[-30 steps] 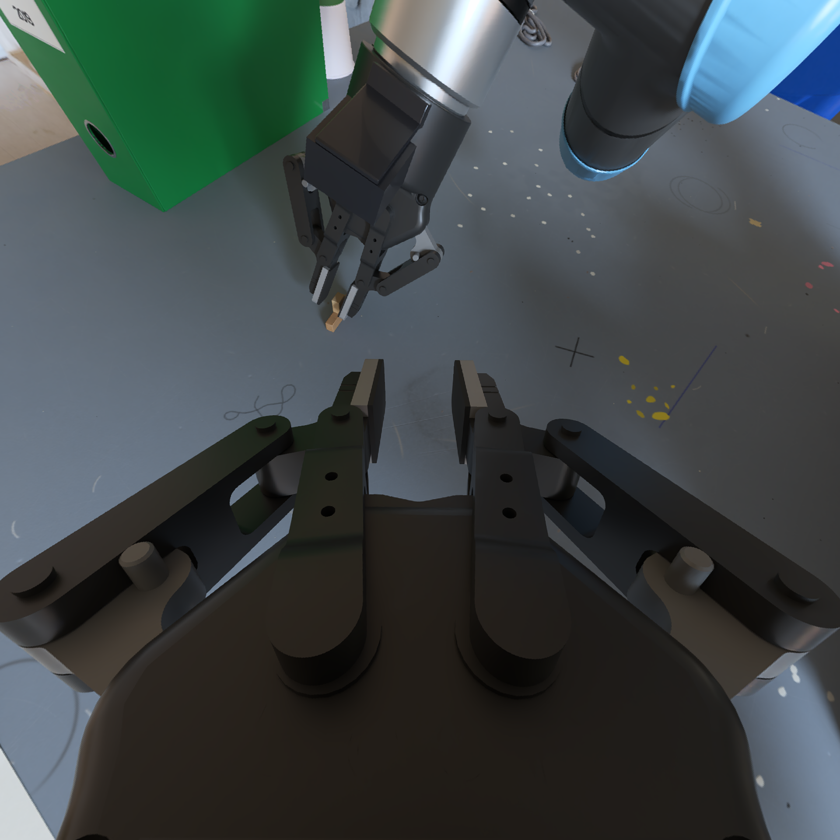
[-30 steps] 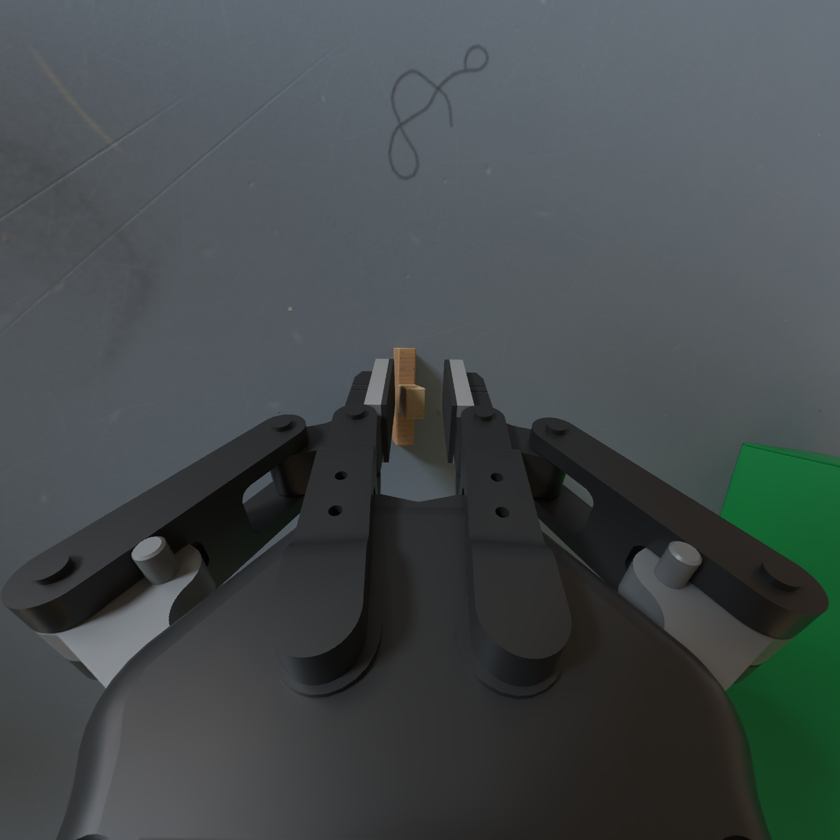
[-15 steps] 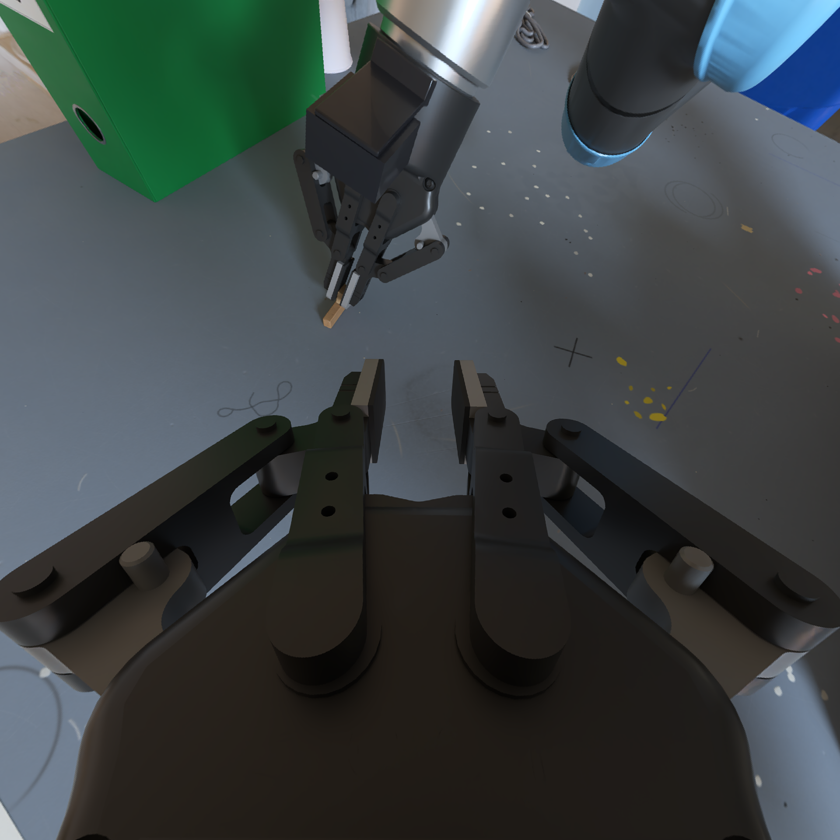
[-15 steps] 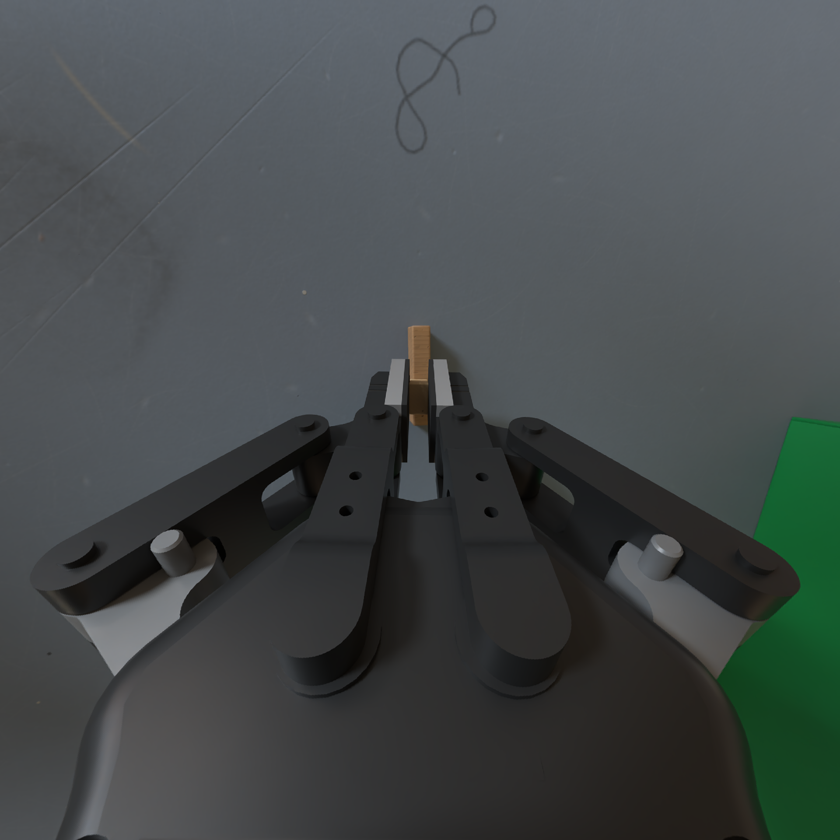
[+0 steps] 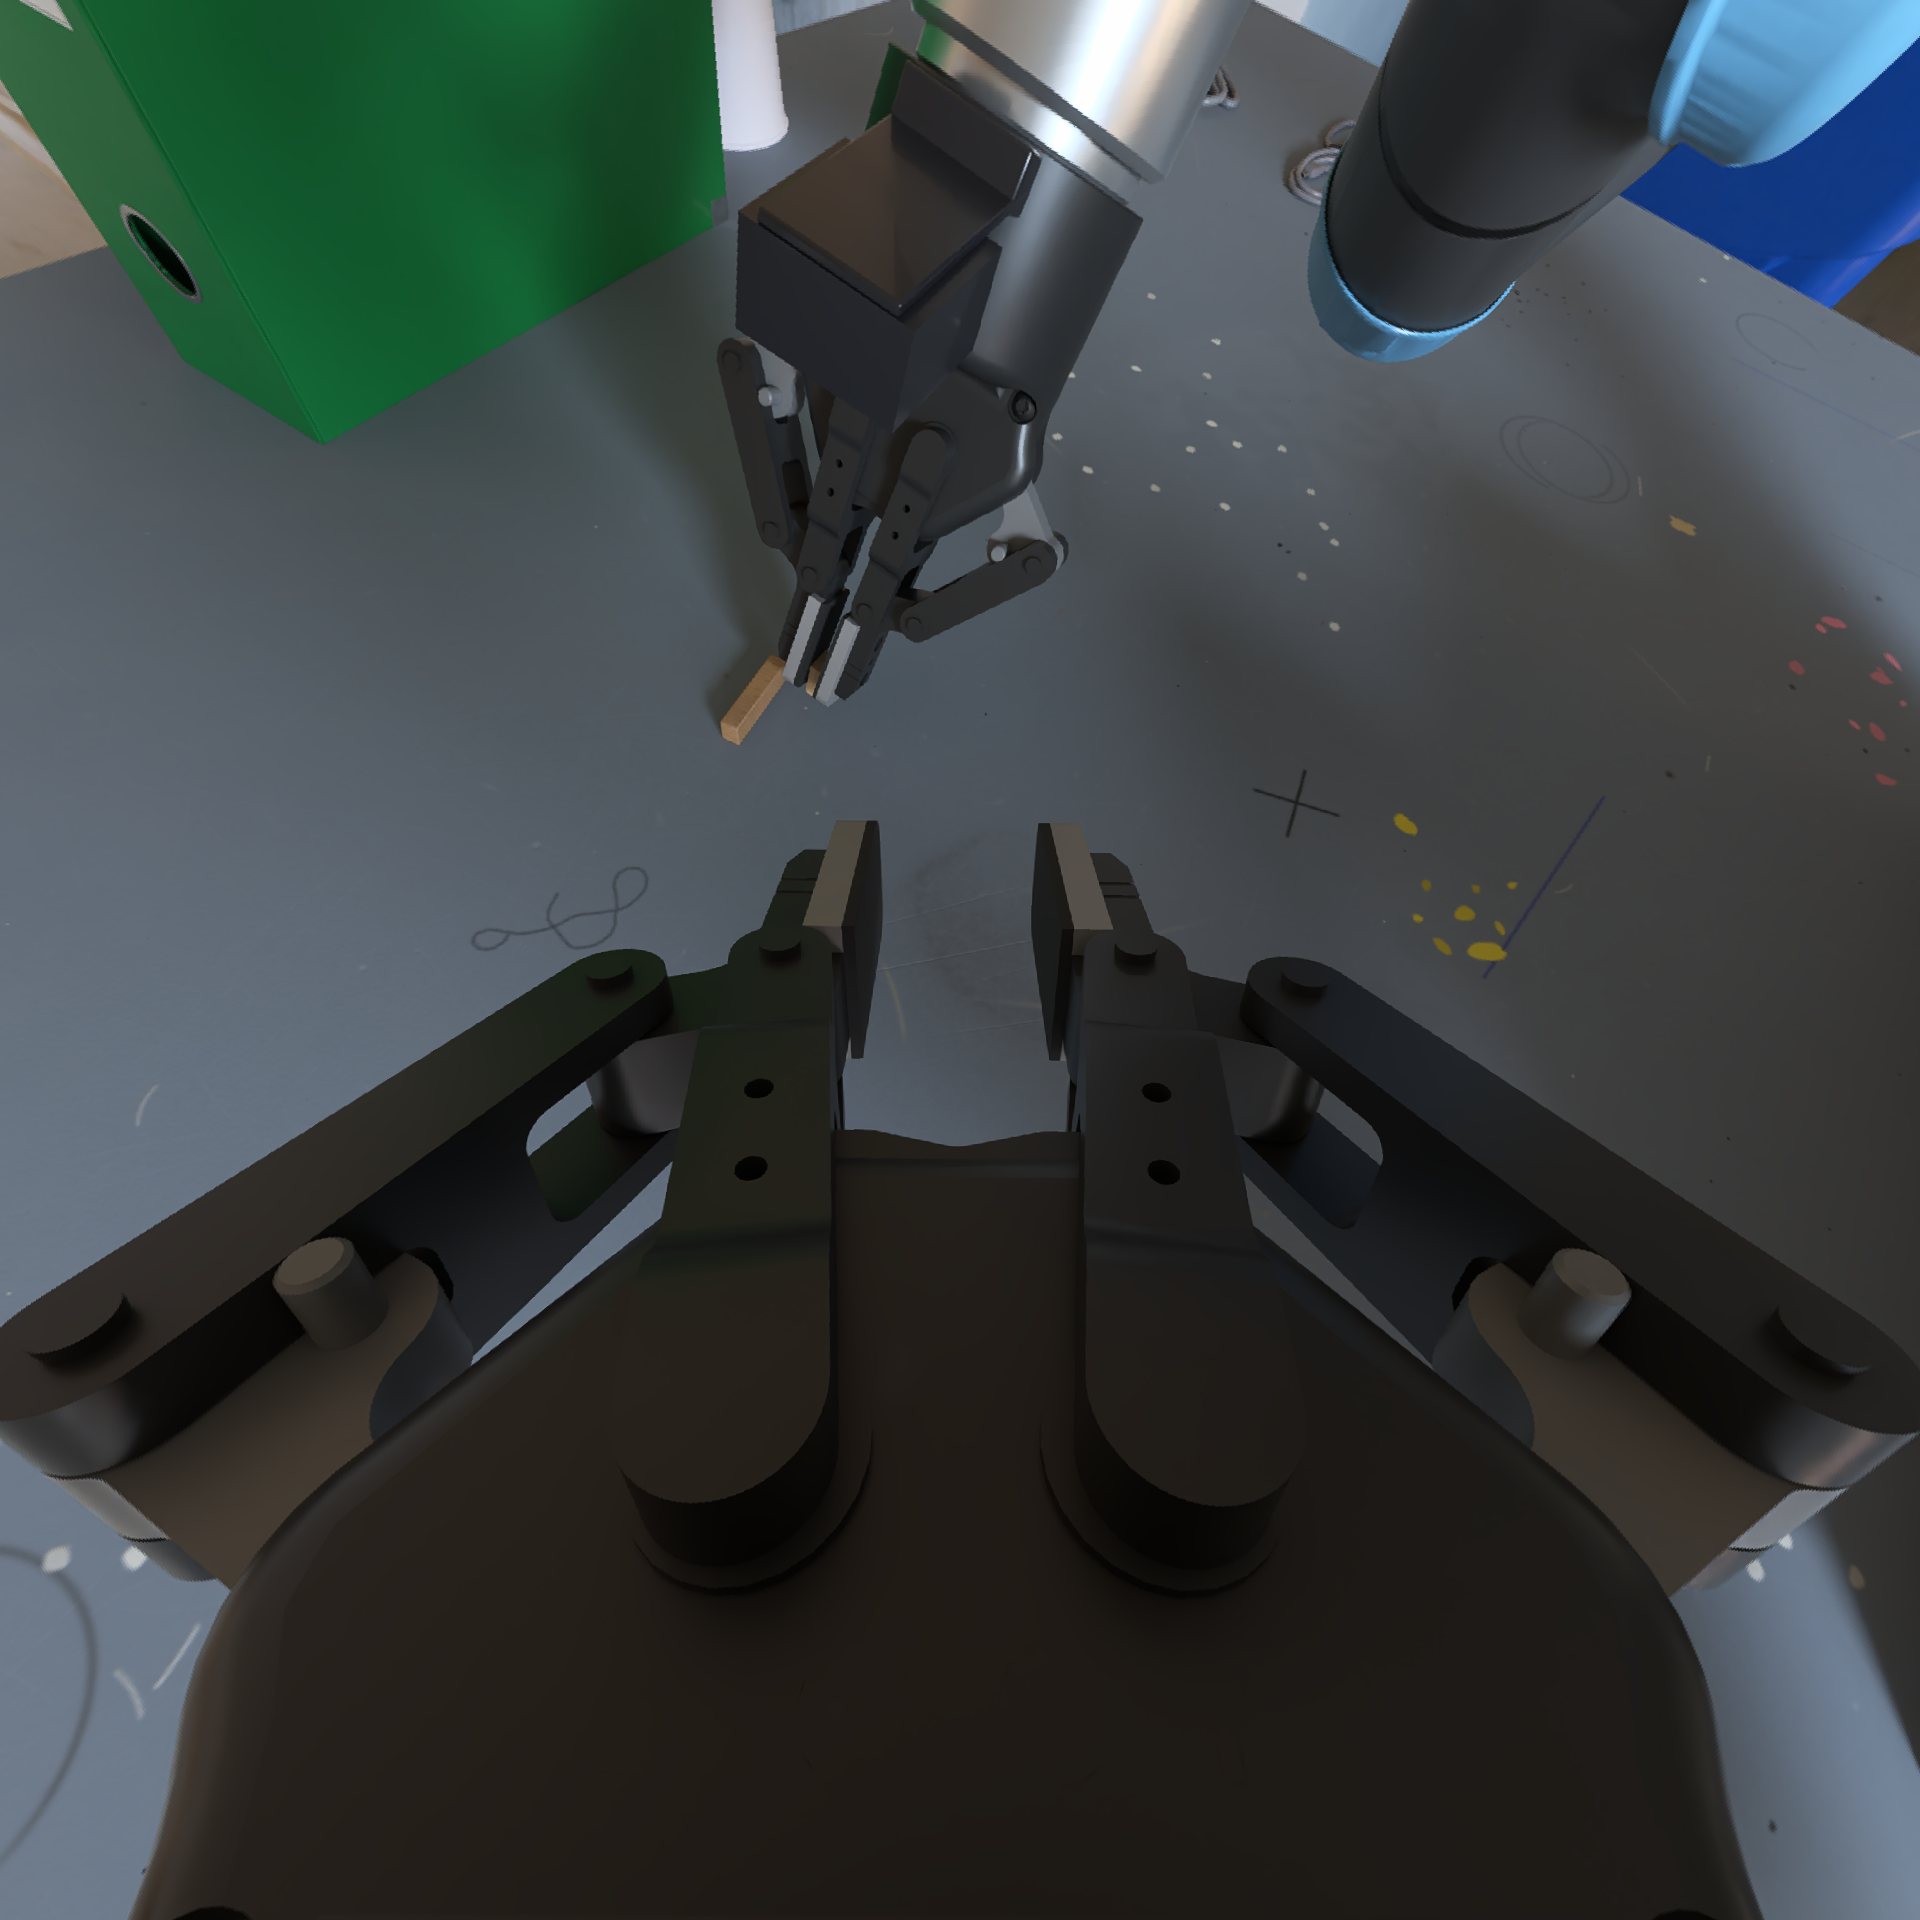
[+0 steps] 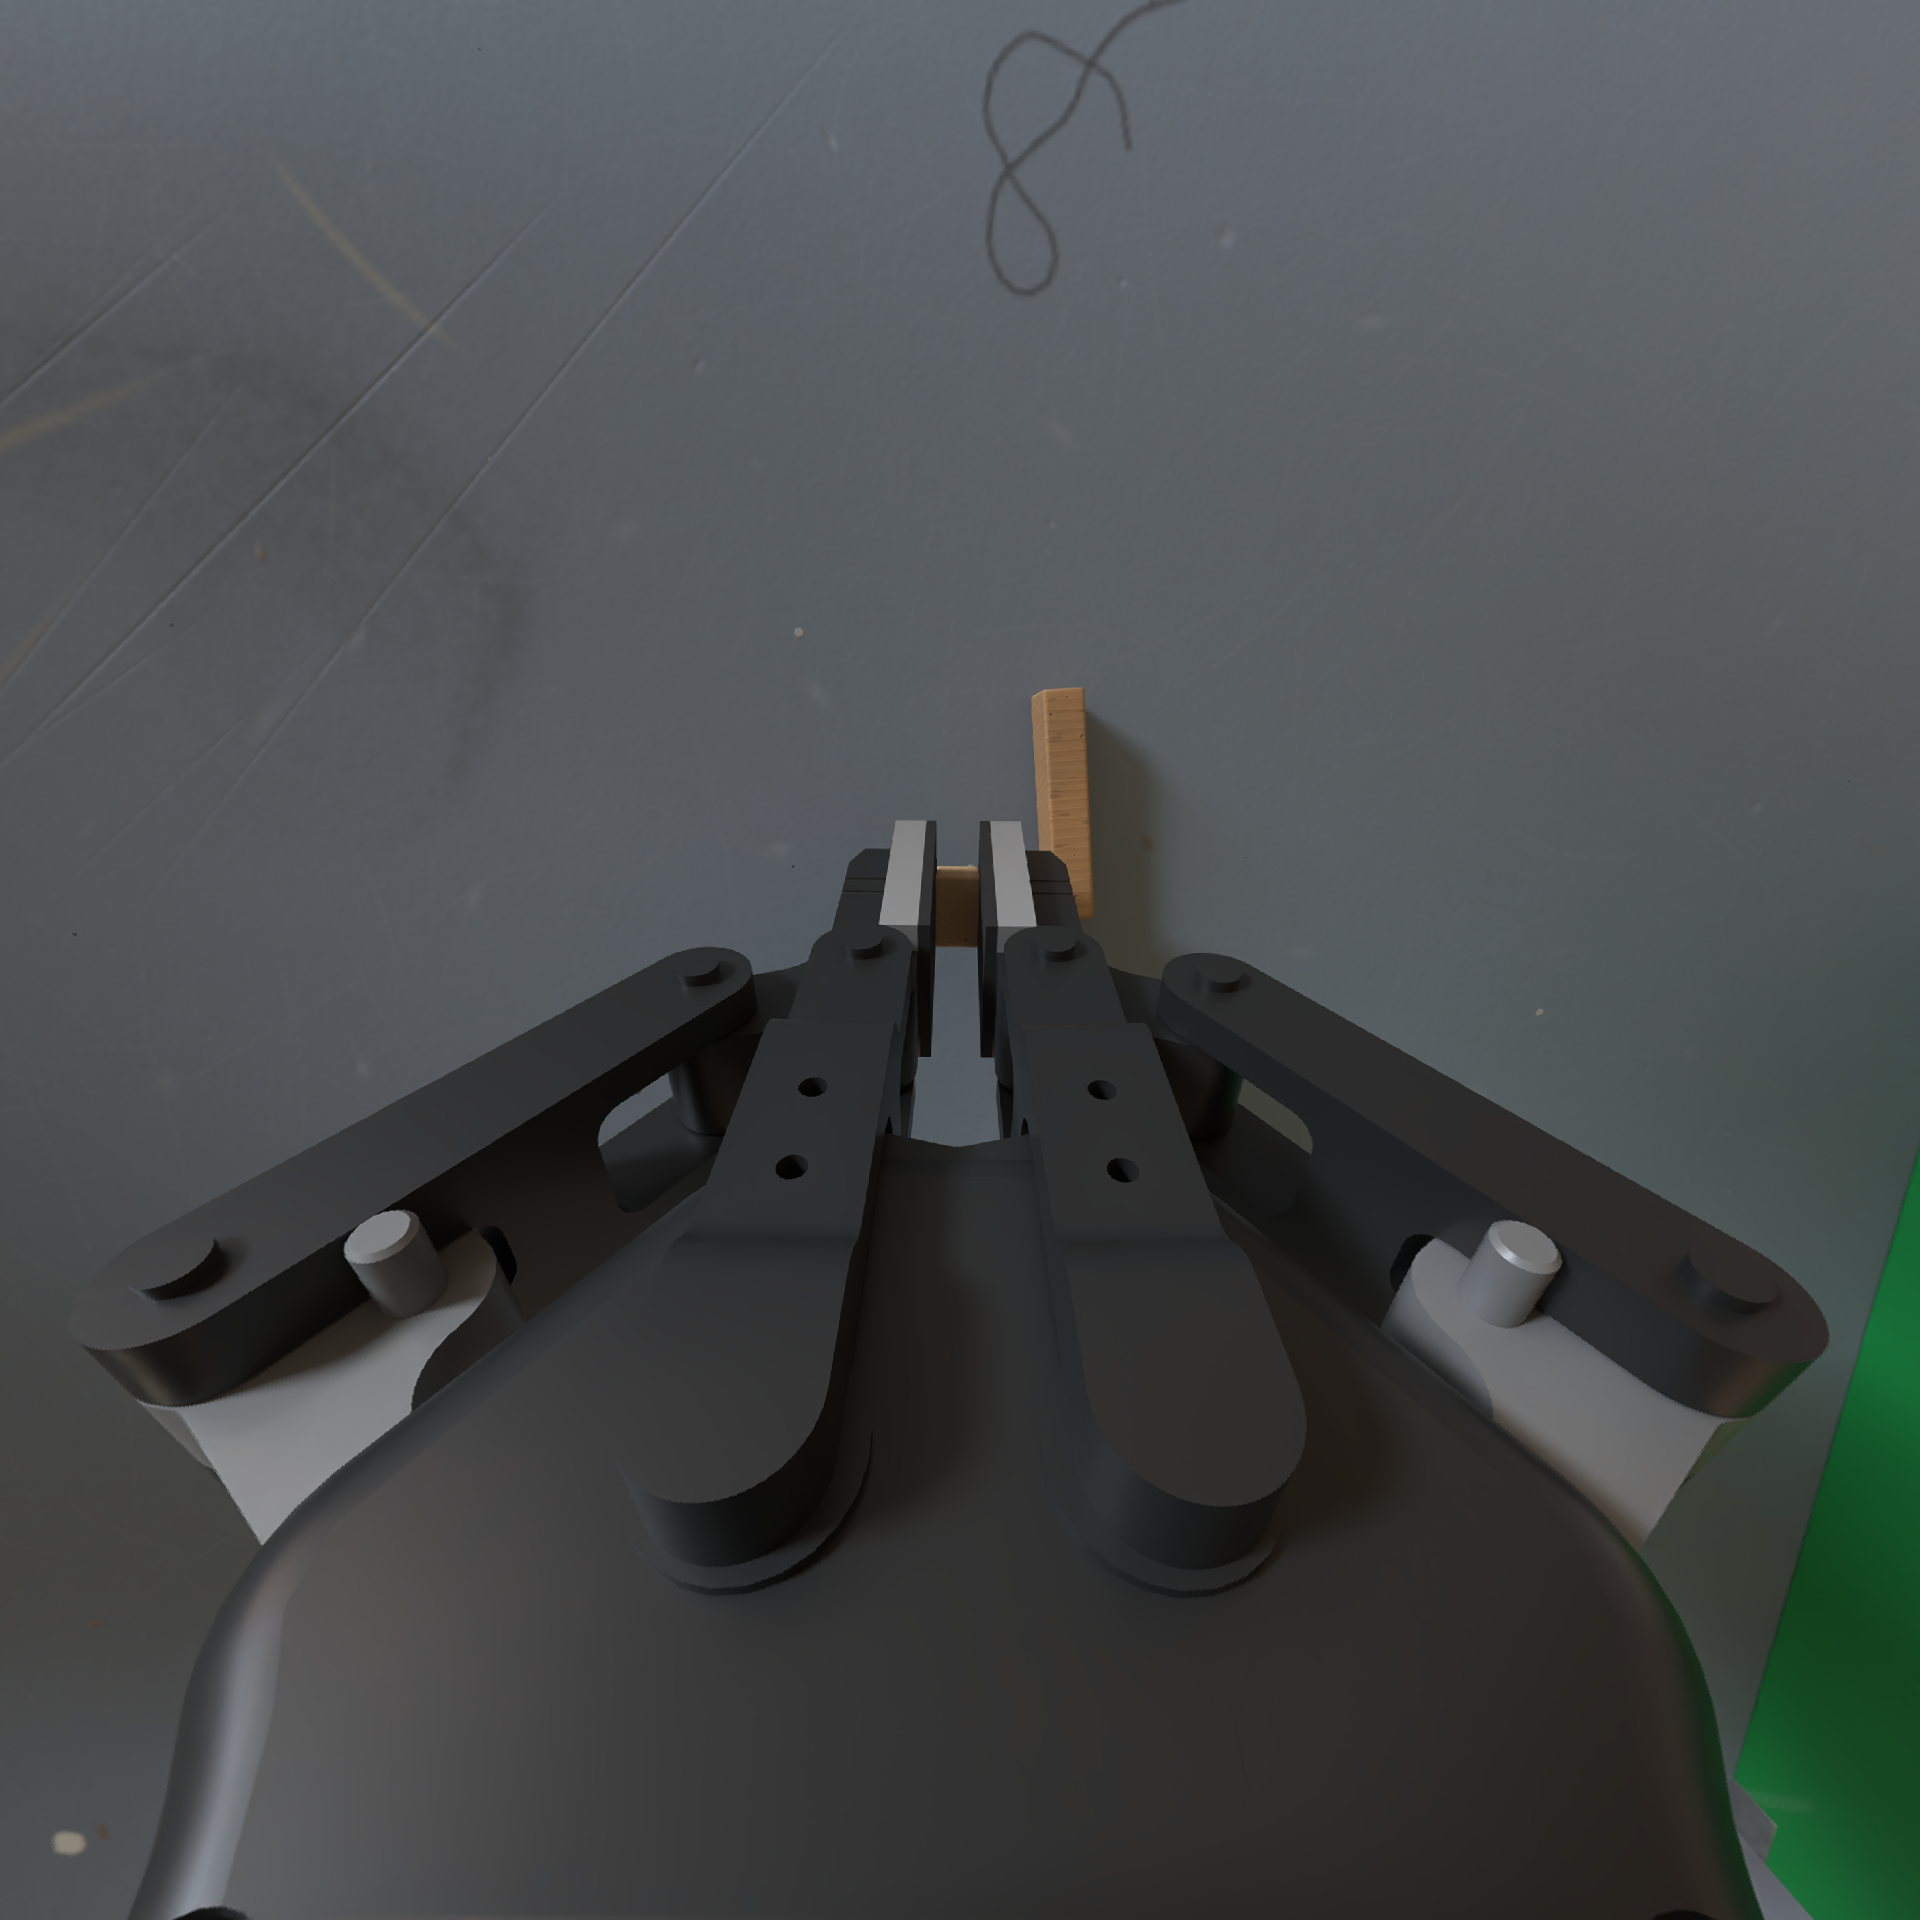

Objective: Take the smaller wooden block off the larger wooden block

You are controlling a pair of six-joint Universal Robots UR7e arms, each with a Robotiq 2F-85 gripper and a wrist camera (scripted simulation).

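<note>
The larger wooden block [image 6: 1062,800] is a long thin tan bar lying flat on the grey table; it also shows in the left wrist view [image 5: 750,707]. My right gripper [image 6: 957,871] is shut on the smaller wooden block [image 6: 958,906], a short tan piece held between the pads, just left of the bar and apart from it. In the left wrist view the right gripper [image 5: 823,665] hangs over the bar's far end with the small block [image 5: 811,681] between its tips. My left gripper [image 5: 958,873] is open and empty above the table, nearer than the blocks.
A green box folder [image 5: 353,197] stands at the back left, also at the right edge of the right wrist view [image 6: 1849,1558]. A white cup [image 5: 750,73] and a blue object [image 5: 1787,208] stand at the back. The right arm [image 5: 1475,177] crosses above the table [image 5: 312,727].
The right gripper closed on the smaller block, then moved it sideways off the larger block, which now lies uncovered. The left gripper has stayed open while its view drew back slightly.
</note>
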